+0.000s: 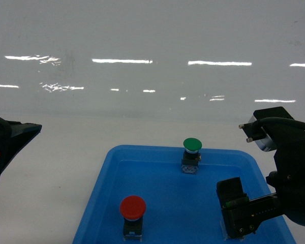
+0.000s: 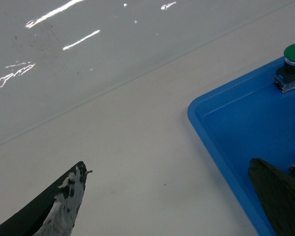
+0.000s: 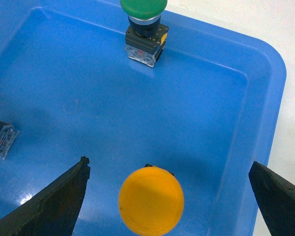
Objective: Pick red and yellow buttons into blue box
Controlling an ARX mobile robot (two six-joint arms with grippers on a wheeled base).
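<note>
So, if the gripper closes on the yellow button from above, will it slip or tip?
The yellow button has a wide, smooth, round cap, so the fingers could probably slide on it. Judging by the green button, a cap wider than its square base may tip if pushed sideways. It looks rigid, and the shallow blue tray looks smooth, so it might skid.

Shallow blue tray (image 1: 107, 183) with rounded corners sits on the white desk (image 1: 56, 168). 1 green-capped button (image 1: 191, 154) stands upright near the tray's far edge, on a black-and-clear base. Glossy white wall (image 1: 152, 40) behind shows streaks of reflected light.
</note>
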